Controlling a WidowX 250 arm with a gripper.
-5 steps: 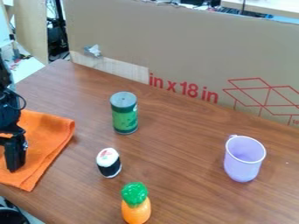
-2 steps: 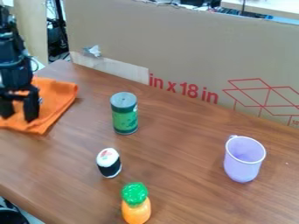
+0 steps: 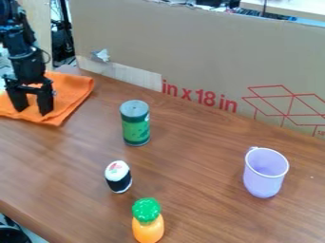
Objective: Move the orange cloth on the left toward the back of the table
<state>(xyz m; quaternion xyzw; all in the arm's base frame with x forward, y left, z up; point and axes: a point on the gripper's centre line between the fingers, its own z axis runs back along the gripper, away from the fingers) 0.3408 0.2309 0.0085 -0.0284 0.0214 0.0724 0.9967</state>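
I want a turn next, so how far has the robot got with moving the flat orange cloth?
Done: the flat orange cloth has slid back, closer to the tall brown cardboard wall. In hand: the black two-finger gripper is at the cloth, fingers apart, tips raised clear of it. Left: probably moving away from the cloth; I can't tell whether more sliding is needed.

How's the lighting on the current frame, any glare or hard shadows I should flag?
Camera view: a soft, pale sheen on the wooden table; small highlights on the green top of the toy pineapple; only a faint, soft-edged shadow beside the purple cup; no glare hiding these objects.
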